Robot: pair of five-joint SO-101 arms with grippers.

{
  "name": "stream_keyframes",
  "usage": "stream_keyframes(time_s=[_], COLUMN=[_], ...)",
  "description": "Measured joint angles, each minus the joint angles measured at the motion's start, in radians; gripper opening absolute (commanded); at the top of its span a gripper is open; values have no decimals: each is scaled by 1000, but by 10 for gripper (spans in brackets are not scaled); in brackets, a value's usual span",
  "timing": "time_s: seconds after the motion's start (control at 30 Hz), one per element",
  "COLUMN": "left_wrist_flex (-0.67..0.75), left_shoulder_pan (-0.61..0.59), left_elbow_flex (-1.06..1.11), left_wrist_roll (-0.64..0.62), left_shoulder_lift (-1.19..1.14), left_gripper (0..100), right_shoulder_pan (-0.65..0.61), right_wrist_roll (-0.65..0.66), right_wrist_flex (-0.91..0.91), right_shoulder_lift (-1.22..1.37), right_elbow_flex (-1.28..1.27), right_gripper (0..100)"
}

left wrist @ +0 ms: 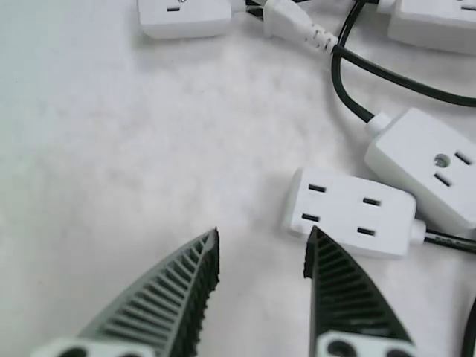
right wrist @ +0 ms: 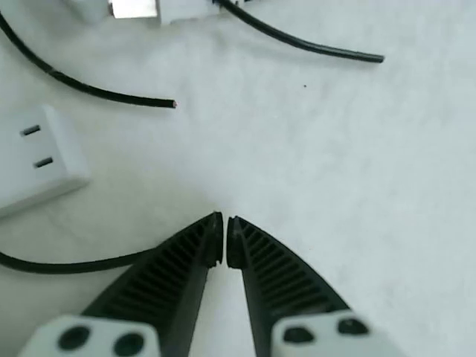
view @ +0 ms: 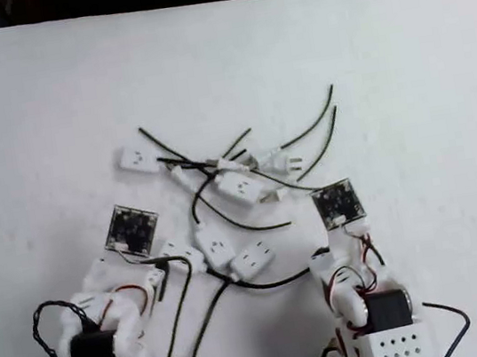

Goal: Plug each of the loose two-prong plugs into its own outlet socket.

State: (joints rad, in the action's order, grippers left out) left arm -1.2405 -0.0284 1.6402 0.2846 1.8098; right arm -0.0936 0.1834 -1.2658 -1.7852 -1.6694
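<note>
Out in the middle of the table (view: 398, 47), a loose two-prong plug (view: 285, 164) lies in a tangle of black cords (view: 312, 127), its metal prongs bare, just beside a white socket block (view: 240, 185). More socket blocks sit nearer the arms, and one of them (left wrist: 349, 216) lies just beside the tip of the left claw (left wrist: 262, 251). That claw stands wide and holds nothing, its ribbed fingers (left wrist: 195, 282) low over the table. The right claw (right wrist: 223, 242) is pinched nearly closed on nothing, with another socket block (right wrist: 36, 160) near it and cord ends lying beyond.

To my eye the plug is light, hard plastic, smooth enough to slip, and its stiff cord will likely drag or twist it once lifted. The best hold looks to be across the flat sides of the white body, behind the prongs, leaving them free. The socket blocks seem light too and would probably slide when pushed, so the other claw ought to pin one down.
</note>
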Motion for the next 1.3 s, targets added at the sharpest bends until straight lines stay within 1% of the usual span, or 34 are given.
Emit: stream_keyframes(time_s=[0.17,0.33,0.47,0.63,0.7,0.8,0.87,0.93,1.07,1.3], left_wrist_flex=[0,0,0,0,0,0,0,0,0,0], left_shoulder_pan=[-9,-54,-75,-78,-78,-78,-78,-78,-78,-78], left_elbow_flex=[0,0,0,0,0,0,0,0,0,0], left_wrist_roll=[0,0,0,0,0,0,0,0,0,0], left_shoulder_lift=[0,0,0,0,0,0,0,0,0,0], left_gripper=[196,195,195,195,195,197,199,199,199,199], right_shoulder_pan=[26,25,-64,-138,-167,-204,-219,-235,-269,-270], right_wrist_roll=[-9,-130,-209,-330,-381,-473,-551,-611,-689,-799], right_wrist_flex=[32,54,106,233,272,296,301,302,307,307], right_shoulder_lift=[0,-3,106,420,571,796,939,1073,1295,1577], right_elbow_flex=[126,319,399,508,566,660,720,778,879,1014], right_gripper=[16,16,18,33,93,209,245,247,247,247])
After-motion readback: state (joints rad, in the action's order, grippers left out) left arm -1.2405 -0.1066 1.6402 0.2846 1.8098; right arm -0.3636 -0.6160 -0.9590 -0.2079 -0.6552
